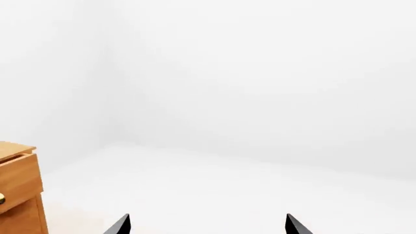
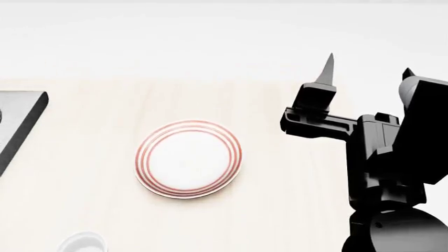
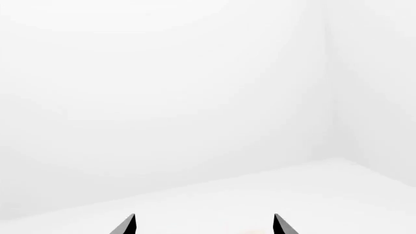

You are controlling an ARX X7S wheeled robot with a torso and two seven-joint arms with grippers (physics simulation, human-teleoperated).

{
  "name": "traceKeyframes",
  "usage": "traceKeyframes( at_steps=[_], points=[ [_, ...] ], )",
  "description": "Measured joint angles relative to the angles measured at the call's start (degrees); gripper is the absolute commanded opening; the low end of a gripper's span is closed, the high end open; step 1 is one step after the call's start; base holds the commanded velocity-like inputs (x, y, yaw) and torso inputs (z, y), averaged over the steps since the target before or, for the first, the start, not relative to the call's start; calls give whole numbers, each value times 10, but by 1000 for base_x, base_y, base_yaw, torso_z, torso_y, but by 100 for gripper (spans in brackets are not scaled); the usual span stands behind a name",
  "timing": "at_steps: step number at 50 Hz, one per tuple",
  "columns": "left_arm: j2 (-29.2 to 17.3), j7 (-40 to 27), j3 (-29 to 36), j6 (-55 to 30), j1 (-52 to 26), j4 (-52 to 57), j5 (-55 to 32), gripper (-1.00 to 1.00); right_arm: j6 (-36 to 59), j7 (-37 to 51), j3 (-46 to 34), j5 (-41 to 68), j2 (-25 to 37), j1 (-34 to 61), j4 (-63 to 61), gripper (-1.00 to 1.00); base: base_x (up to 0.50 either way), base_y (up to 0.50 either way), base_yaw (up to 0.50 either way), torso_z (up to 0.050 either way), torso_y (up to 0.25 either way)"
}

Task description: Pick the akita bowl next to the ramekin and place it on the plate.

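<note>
Bowl placement could not be confirmed, since no speckled bowl appeared in any view. Right gripper (image 2: 368, 73) was raised, fingers pointing up and spread wide with nothing between them; the right wrist view showed the same two dark fingertips (image 3: 126, 225) parted against blank white walls and floor. Left gripper (image 1: 208, 225) was likewise open and empty, its two tips visible only in the left wrist view, facing a white corner of the room, with a wooden cabinet (image 1: 18, 190) at one edge of that frame. In the head view the right arm (image 2: 385, 173) rose from the lower right, over the light wood table (image 2: 294, 210). Plate (image 2: 189, 159), white with thin red rings, lay flat near the table's centre, bare, well apart from the right gripper. Ramekin (image 2: 81, 243) sat at the near edge, left of the plate and partly cut off by the frame. A dark grey slab (image 2: 21, 118) occupied the table's left edge.
</note>
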Motion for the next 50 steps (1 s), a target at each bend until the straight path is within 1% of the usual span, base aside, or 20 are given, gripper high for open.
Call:
traceKeyframes(
  at_steps=[8, 17, 36, 50],
  points=[
    [5, -33, -24, -2, -32, -74, 16, 100, 0, 2, 0, 4, 1, 1, 0, 100, 0, 0, 0, 0, 0],
    [14, -63, -67, -22, -33, -105, 22, 100, -1, 3, 0, 8, 2, 1, 1, 100, 0, 0, 0, 0, 0],
    [39, -105, -141, -84, -14, -105, 26, 100, -4, 7, -1, 13, 5, 0, 2, 100, 0, 0, 0, 0, 0],
    [57, -125, -185, -128, 13, -75, 26, 100, -8, 9, -3, 16, 7, -1, 4, 100, 0, 0, 0, 0, 0]
  ],
)
